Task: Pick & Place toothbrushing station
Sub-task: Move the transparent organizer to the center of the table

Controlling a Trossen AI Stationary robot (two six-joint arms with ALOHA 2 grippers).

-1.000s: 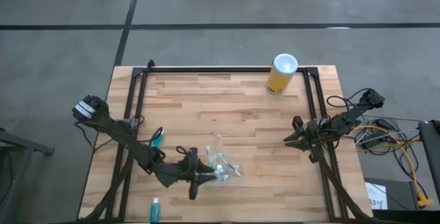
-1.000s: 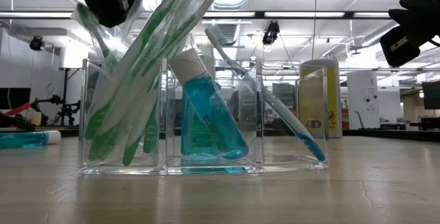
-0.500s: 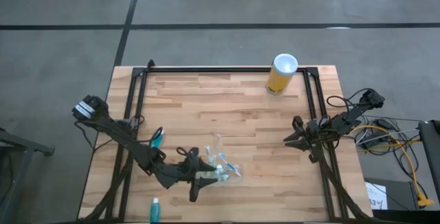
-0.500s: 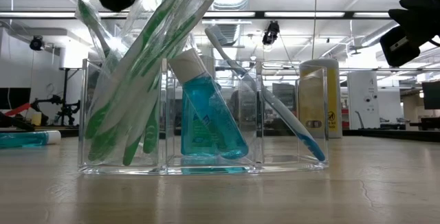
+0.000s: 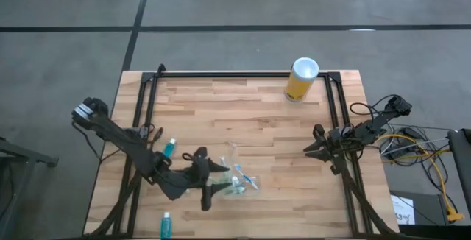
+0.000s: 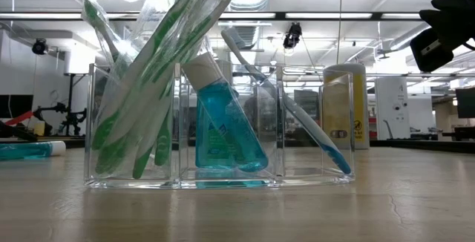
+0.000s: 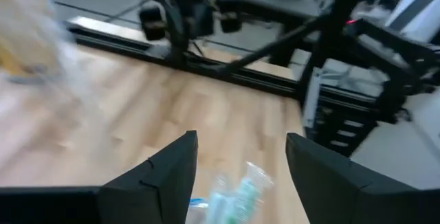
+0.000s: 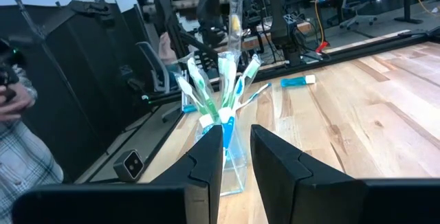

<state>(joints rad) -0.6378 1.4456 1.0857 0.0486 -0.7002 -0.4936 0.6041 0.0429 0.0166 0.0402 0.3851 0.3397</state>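
The toothbrushing station [image 5: 239,180] is a clear three-part holder standing on the table near its front edge. In the low view, wrapped green toothbrushes [image 6: 141,101] lean in its left part. A teal tube [image 6: 223,123] leans in the middle part and a blue toothbrush [image 6: 297,116] in the right part. My left gripper [image 5: 219,180] hovers open just left of the holder, above the brush tops [image 7: 240,189]. My right gripper [image 8: 237,162] waits at the table's right side with its fingers a little apart and nothing between them, pointing at the station [image 8: 220,128].
A tall yellow cylinder [image 5: 300,78] stands at the far edge. Two loose teal tubes lie at the left, one [image 5: 169,149] by the left arm and one [image 5: 166,225] at the near edge. Black rails [image 5: 147,122] run along the table's sides. A person [image 8: 14,107] stands off the table's near side.
My left gripper has opened and let go of the wrapped green toothbrushes. It has risen out of the low view and drawn slightly back toward the table's left. The toothbrushes stay leaning in the holder's left part.
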